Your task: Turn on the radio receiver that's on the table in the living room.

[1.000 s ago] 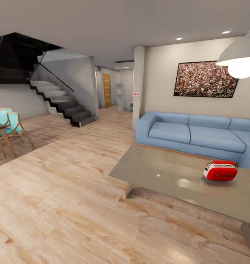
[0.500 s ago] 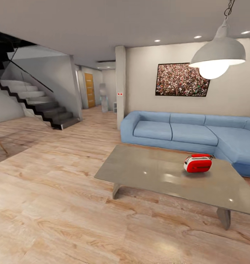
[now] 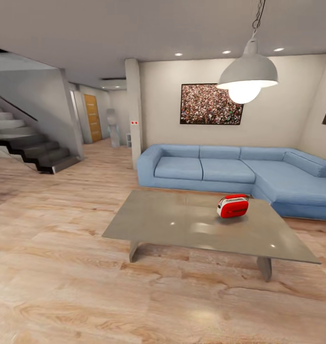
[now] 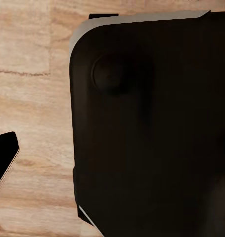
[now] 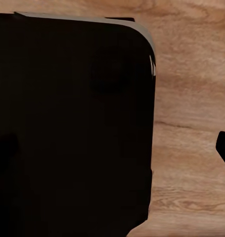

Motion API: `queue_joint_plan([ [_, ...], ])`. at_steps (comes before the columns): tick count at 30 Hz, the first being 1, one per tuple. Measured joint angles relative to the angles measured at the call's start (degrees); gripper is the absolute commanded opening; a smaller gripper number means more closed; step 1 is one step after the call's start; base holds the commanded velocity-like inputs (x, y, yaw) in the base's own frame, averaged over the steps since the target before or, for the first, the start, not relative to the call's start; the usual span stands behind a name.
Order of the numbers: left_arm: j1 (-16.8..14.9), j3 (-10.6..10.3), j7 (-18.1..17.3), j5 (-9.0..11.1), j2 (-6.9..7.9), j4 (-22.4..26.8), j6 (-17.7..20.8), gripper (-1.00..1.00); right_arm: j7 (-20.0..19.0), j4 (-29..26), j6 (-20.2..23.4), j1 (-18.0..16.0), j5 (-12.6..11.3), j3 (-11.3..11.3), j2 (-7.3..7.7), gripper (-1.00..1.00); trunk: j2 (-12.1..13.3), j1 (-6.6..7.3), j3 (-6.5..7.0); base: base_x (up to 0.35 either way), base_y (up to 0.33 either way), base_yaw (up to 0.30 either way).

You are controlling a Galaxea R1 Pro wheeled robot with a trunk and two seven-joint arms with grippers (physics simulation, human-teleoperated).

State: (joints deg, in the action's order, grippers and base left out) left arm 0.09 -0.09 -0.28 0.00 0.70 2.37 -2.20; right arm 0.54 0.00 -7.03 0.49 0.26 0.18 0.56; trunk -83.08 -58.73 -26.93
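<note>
One red radio (image 3: pixel 233 206) sits ahead of you on the grey worktop (image 3: pixel 182 223), toward its far right part, well apart from every edge. Bare wood floor (image 3: pixel 62 267) lies between you and the near edge. Behind stands the blue sofa (image 3: pixel 239 172); a pendant lamp (image 3: pixel 247 76) hangs above. Both wrist views show dark robot body over floor, so you cannot tell either end effector's state

A dark rounded panel (image 5: pixel 72 123) above wood floor (image 5: pixel 191 123).
</note>
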Motion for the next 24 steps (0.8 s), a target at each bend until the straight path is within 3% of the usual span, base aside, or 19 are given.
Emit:
queue_joint_plan([
  [24,0.0,0.0,0.0,0.0,0.00,0.0,0.0,1.00,0.0,0.0,0.0,0.0,0.0,0.0,0.02,1.00,0.0,0.00,0.00,0.000,0.000,-0.292],
])
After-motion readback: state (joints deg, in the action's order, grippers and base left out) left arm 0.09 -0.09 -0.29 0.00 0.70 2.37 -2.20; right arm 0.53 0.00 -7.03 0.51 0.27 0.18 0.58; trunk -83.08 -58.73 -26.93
